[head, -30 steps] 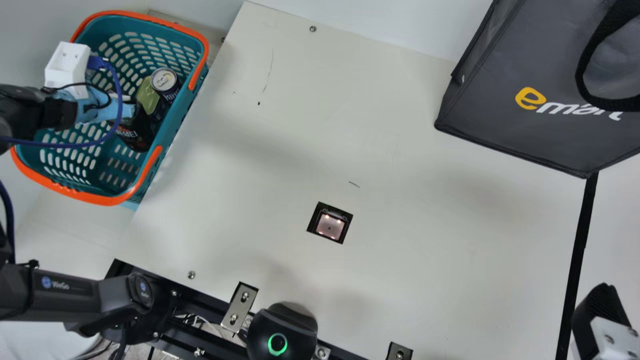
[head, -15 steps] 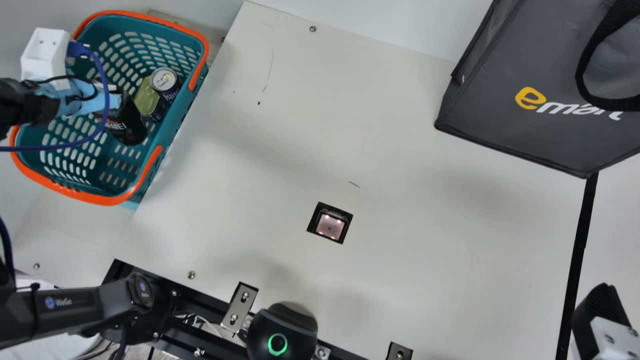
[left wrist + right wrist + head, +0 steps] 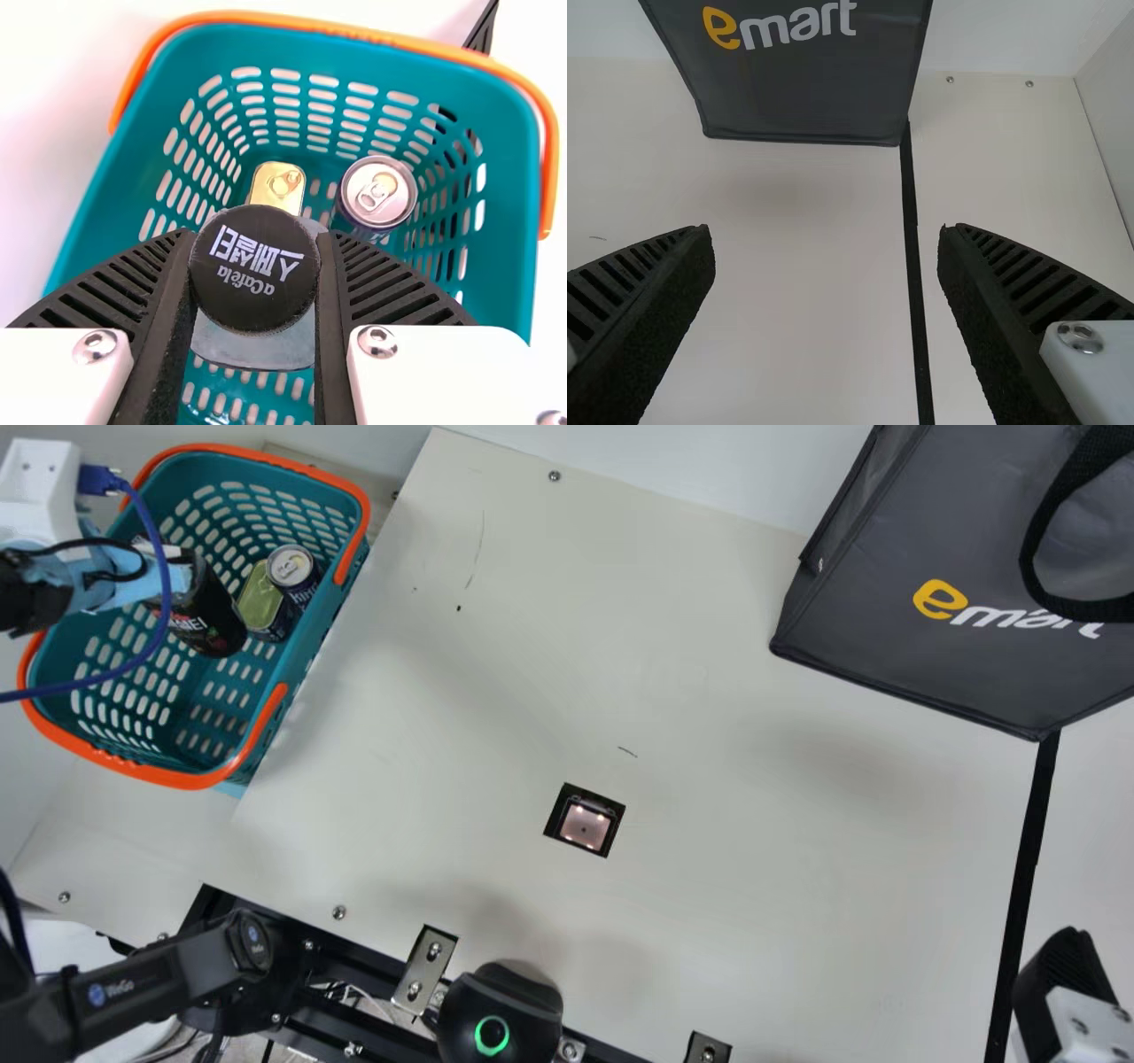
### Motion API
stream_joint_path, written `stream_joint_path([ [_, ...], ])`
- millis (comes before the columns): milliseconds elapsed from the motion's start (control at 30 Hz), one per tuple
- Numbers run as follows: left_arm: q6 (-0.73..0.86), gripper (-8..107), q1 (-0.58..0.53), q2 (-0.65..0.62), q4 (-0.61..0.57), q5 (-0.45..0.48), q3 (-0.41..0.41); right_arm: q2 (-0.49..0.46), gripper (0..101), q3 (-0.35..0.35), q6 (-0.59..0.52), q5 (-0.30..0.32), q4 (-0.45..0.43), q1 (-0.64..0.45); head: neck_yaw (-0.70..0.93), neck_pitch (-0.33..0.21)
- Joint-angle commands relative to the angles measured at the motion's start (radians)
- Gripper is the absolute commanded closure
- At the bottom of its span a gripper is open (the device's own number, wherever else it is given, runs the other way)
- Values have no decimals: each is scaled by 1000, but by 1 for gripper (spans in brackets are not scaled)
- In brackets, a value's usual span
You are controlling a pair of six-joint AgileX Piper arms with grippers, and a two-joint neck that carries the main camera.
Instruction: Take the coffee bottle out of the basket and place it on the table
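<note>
In the main view, my left gripper (image 3: 146, 584) is over the left part of the teal basket (image 3: 182, 779), holding the dark coffee bottle (image 3: 211, 620), which hangs tilted within the basket's outline. The left wrist view has the black bottle cap (image 3: 255, 297) squeezed between the two ribbed fingers of my left gripper (image 3: 257, 237), above the basket (image 3: 97, 226). My right gripper (image 3: 1063, 983) is at the main view's lower right corner. In the right wrist view, my right gripper (image 3: 827, 230) has its fingers wide apart with nothing between them.
A drink can (image 3: 291, 567) and a gold-lidded tin (image 3: 261, 600) stand in the basket beside the bottle. On the cream table (image 3: 709, 912), a dark grey bag (image 3: 939, 664) stands at the upper right, and a square scanner window (image 3: 586, 825) lies mid-table.
My left gripper has moved left and slightly up in the main view with the bottle, which has risen higher. My right arm, basket and bag have kept still.
</note>
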Motion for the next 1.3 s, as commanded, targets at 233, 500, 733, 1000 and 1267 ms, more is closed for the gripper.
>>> stream_joint_path([
  [233, -44, 89, -9, -49, 21, 51, -43, 0, 10, 0, 0, 0, 0, 0, 2, -26],
  [500, -73, 89, -15, -90, 35, 95, -74, 0, 10, 0, 0, 0, 0, 0, 2, -26],
  [733, -103, 89, -26, -127, 46, 137, -100, 0, 10, 0, 0, -1, 0, 0, 2, -26],
  [1000, -163, 89, -58, -179, 67, 194, -140, 0, 10, 0, 0, -1, 0, 0, 2, -26],
  [1267, -215, 89, -106, -232, 91, 230, -148, 0, 10, 0, 0, -1, 0, 0, 2, -26],
])
